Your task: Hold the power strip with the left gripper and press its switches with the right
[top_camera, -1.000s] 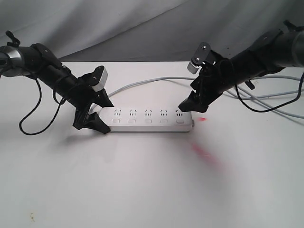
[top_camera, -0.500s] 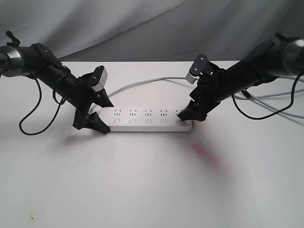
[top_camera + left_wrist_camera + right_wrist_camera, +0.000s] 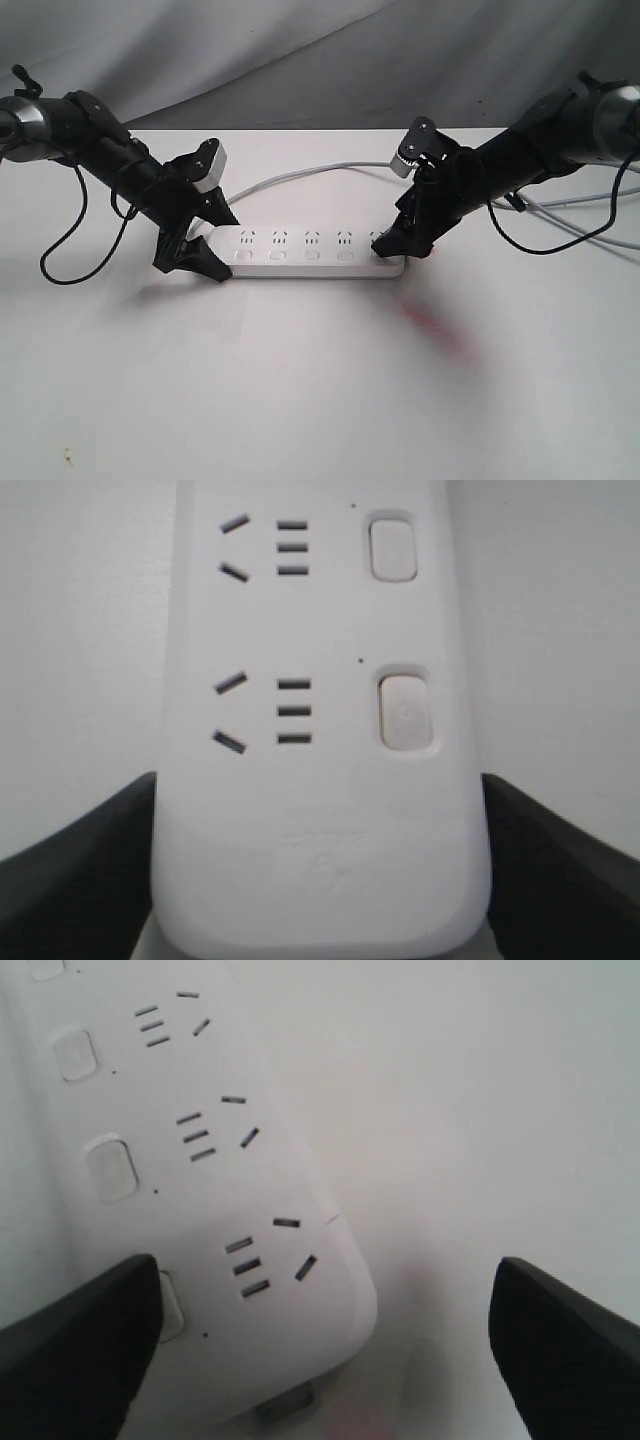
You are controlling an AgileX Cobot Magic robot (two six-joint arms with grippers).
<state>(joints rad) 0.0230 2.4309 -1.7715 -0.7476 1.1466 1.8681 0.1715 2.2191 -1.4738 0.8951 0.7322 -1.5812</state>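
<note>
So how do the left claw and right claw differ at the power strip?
The left claw clamps the power strip across one end; the right claw stands open, gripping nothing. The left claw's fingers flank the strip; the right claw has one finger over the end switch, the other over the table. Both are black and two-fingered.
</note>
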